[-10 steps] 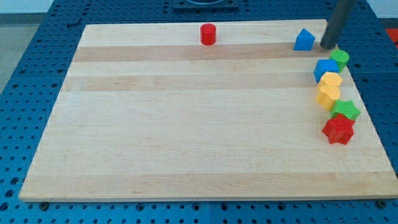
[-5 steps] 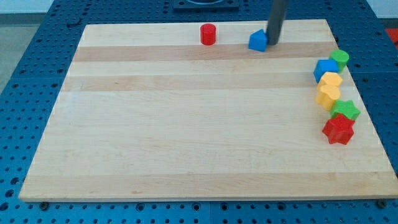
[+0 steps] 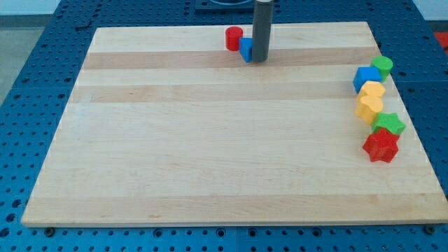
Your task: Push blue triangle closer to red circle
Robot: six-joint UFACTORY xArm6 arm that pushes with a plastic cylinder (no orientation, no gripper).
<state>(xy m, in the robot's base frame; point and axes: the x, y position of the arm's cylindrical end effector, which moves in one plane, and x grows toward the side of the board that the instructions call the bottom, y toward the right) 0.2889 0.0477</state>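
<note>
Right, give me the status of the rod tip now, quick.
No gripper here: my tip holds nothing; it sits against the view's right side of the small blue triangle block, which lies right beside the red circle block.

The scene is evenly and brightly lit, seemingly from overhead, and only faint, short shadows are cast beneath the blocks on the wooden board (image 3: 210, 140). No strong glare is seen on the pale wood, though a mild sheen is noticed across its far strips. The picture is of low resolution, so fine edges are rendered softly. The dark rod (image 3: 260, 28) is shown slightly smeared, while the red star (image 3: 381, 145) at the right is kept reasonably crisp.
</note>
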